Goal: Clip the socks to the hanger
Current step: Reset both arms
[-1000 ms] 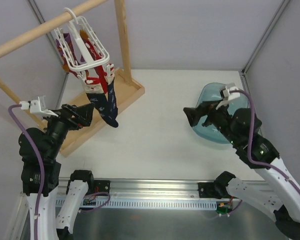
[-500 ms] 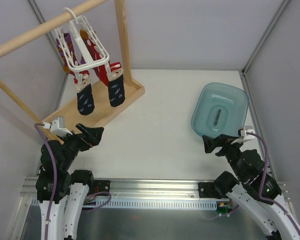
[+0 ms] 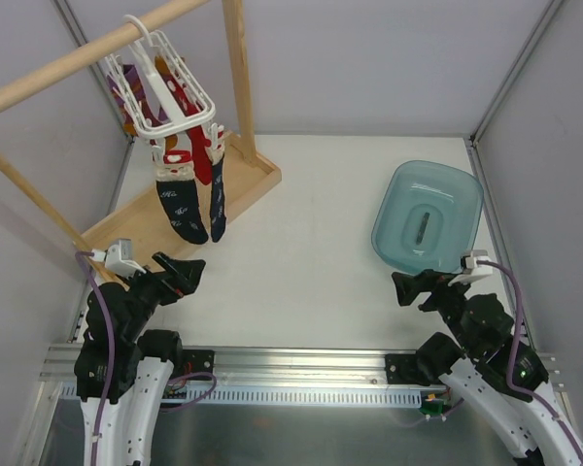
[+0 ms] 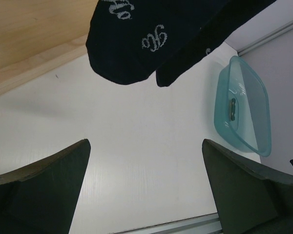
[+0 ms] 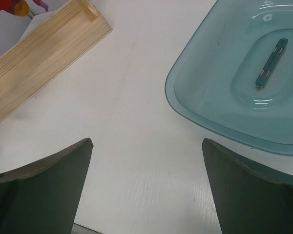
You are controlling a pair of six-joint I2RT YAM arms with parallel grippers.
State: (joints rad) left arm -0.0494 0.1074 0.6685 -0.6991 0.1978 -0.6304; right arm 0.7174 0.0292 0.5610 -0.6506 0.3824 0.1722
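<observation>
Socks: matt knit cloth. Hanger: smooth white plastic. Rack: bare pale wood, visible grain. Tub: translucent teal plastic, glossy. Table: smooth matt white. Front rail: ribbed metal.

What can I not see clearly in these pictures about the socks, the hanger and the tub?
- Top view: the clips on the hanger holding the socks are too small to show their grip.
- Left wrist view: the upper edge cuts the socks; only the toes show, no hanger.
- Top and right wrist views: the thin item in the tub is too small to name.
</observation>
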